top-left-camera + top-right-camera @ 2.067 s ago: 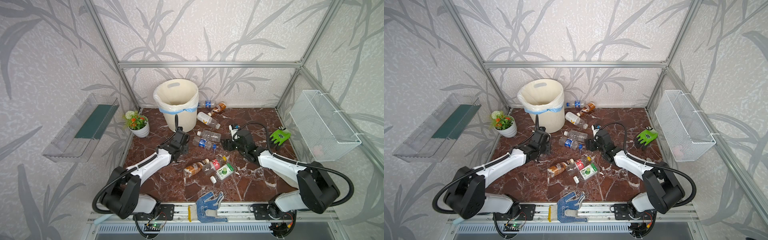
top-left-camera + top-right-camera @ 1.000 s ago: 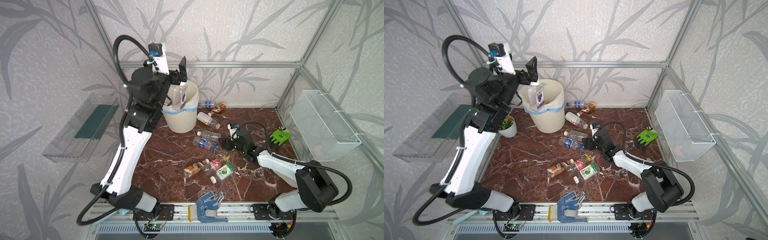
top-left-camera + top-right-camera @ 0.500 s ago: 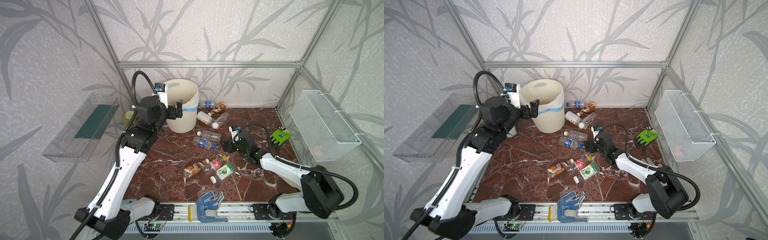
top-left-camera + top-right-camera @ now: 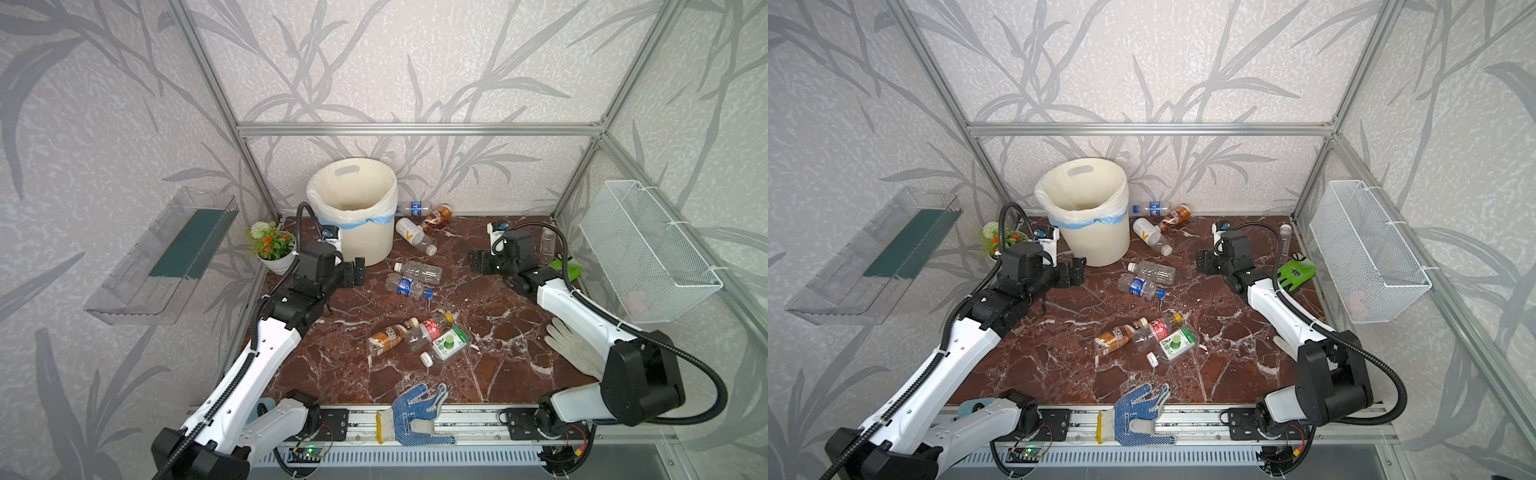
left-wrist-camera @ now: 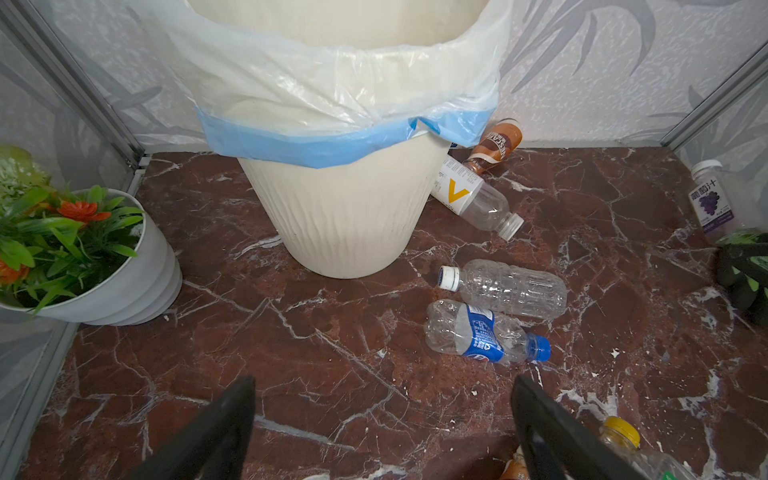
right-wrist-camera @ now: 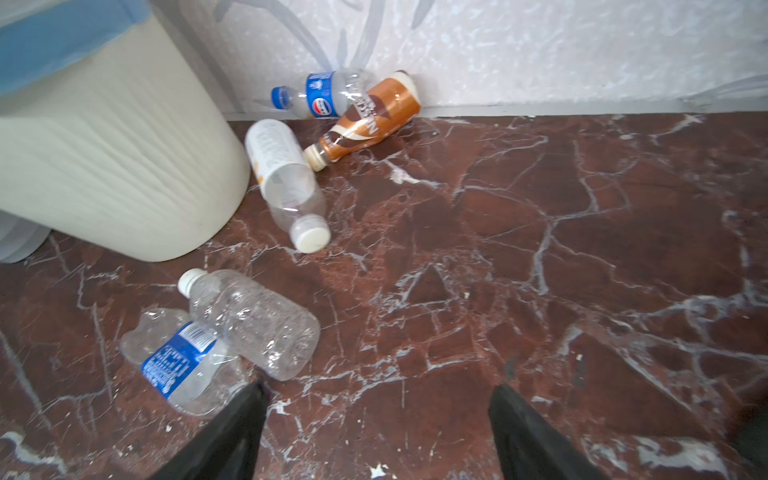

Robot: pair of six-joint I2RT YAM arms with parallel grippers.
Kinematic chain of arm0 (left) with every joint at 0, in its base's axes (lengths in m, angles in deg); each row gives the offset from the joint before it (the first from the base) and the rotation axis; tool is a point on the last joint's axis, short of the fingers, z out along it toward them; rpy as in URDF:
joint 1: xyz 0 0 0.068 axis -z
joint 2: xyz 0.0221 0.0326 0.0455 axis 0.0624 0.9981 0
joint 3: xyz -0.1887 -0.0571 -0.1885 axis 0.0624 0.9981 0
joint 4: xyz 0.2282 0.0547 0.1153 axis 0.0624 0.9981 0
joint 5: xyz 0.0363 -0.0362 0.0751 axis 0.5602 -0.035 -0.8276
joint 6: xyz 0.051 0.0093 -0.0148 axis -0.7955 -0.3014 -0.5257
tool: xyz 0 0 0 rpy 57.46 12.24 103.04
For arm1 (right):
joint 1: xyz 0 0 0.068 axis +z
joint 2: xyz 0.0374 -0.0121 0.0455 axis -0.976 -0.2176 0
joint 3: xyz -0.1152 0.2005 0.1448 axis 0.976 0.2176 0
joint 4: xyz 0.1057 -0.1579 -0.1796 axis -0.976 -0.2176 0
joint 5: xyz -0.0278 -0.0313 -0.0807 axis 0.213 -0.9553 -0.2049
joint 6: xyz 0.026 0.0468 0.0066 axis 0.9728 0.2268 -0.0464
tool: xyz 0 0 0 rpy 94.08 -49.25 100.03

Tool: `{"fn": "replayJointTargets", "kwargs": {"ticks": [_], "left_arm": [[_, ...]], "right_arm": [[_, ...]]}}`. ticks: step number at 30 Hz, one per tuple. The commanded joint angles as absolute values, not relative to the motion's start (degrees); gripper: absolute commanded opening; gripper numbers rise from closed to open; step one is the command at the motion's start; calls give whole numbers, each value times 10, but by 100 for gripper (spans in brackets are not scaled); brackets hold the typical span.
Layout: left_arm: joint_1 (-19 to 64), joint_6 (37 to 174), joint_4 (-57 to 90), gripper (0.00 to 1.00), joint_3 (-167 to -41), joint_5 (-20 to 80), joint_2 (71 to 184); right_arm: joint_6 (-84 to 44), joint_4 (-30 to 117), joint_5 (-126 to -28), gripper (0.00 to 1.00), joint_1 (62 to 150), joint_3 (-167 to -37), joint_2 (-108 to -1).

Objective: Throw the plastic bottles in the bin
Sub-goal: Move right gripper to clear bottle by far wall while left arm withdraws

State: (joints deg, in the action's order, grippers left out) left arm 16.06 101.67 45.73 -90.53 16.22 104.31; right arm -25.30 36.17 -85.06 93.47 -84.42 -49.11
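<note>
Beside the cream-white ribbed plastic bin (image 4: 365, 245), the left gripper (image 5: 382, 380) has dropped from above its rim, spread and empty. Right gripper (image 6: 378, 387), spread wider than before, holds nothing. Clear plastic bottles (image 4: 419, 272) lie scattered near the bin.

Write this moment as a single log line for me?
left jaws: open, empty | right jaws: open, empty | bin: upright | clear bottle, crushed blue-label bottle: lying near bin

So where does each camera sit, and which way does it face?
Top views: high in front, looking down over the table; left arm and right arm show.
Left wrist: on the left arm, facing the bin; open left gripper shows.
Right wrist: on the right arm, facing the back wall; open right gripper shows.
Shared: both wrist views show the unlabelled bottle.
</note>
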Motion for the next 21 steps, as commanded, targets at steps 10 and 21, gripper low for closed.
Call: {"fn": "replayJointTargets", "kwargs": {"ticks": [10, 21], "left_arm": [[158, 1033, 439, 94, -877, 191, 1047], [151, 1032, 422, 94, -857, 209, 1062]], "right_arm": [[-238, 197, -1098, 90, 844, -981, -636], [-163, 207, -1245, 92, 806, -1064, -741]]}}
